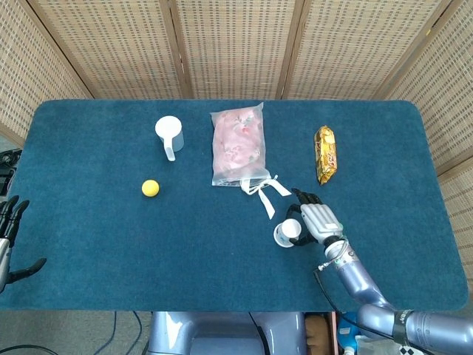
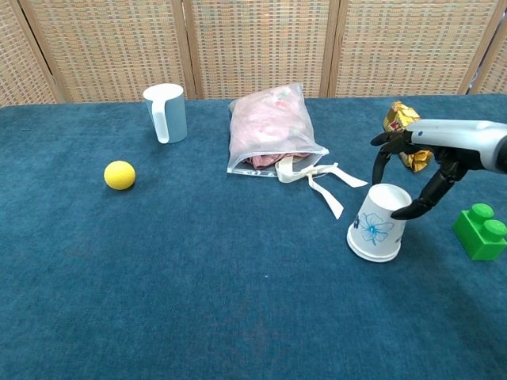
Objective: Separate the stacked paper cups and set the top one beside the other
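The stacked paper cups (image 2: 376, 226) stand upside down on the blue table, white with a blue flower print, leaning a little to the right. In the head view the paper cups (image 1: 285, 234) sit right of centre near the front. My right hand (image 2: 420, 170) arches over their upturned base, with its thumb against the right side and its fingers down behind the far side. Seen from the head, the right hand (image 1: 314, 220) partly covers the cups. My left hand (image 1: 6, 240) hangs off the table's left front corner, fingers spread and holding nothing.
A green brick (image 2: 481, 230) lies just right of the cups. A gold snack packet (image 2: 400, 119) sits behind the hand. A pink bag (image 2: 273, 127) with a white ribbon (image 2: 325, 184), a pale blue mug (image 2: 165, 112) and a yellow ball (image 2: 120, 175) lie further left.
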Available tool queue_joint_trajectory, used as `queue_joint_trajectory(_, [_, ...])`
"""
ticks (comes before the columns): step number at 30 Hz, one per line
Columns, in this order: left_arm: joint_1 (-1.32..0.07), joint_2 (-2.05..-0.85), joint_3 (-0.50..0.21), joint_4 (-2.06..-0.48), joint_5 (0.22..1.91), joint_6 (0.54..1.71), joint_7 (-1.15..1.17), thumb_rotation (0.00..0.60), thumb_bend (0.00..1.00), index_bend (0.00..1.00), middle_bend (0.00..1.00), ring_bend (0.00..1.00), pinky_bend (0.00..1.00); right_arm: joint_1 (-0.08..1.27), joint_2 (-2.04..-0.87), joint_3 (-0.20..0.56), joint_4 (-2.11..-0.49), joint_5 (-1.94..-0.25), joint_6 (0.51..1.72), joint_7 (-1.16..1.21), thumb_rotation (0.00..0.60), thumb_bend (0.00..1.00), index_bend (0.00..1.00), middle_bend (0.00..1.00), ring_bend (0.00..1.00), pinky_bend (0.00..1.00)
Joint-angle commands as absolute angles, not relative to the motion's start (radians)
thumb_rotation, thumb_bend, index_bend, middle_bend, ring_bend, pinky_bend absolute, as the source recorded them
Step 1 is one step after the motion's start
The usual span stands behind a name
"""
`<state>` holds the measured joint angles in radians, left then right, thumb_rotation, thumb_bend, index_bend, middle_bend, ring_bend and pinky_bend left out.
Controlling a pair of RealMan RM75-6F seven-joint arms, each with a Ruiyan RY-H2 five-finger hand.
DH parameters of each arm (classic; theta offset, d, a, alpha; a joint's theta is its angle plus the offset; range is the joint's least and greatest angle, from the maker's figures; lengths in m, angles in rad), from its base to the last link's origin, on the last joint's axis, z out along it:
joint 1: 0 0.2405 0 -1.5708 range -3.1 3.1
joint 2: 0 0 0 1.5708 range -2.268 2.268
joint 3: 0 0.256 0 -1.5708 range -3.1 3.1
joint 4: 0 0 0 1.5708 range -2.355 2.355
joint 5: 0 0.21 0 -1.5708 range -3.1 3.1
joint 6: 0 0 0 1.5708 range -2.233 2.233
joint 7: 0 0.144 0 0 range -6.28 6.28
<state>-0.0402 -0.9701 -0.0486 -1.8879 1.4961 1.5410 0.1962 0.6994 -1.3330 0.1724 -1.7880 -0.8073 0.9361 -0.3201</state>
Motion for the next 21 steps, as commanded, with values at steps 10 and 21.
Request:
queue_joint_trajectory(10, [-0.042,-0.973,-0.046,-1.891,1.496,1.538,0.207,0.6,0.12,0.0,0.0,0.0,0.0,0.676,-1.256,0.179,-1.887,-0.902,0.973,-0.272,0.6,0.35,0.45,0.0,0.0,0.0])
queue_joint_trajectory(21, [-0.045,-0.975,-0.044,-1.896,1.497,1.533,0.218,0.6,0.12,0.0,0.0,0.0,0.0,0.675,-1.238,0.179,-1.898,-0.938,0.958,-0.221,0.6,0.35,0.45,0.0,0.0,0.0])
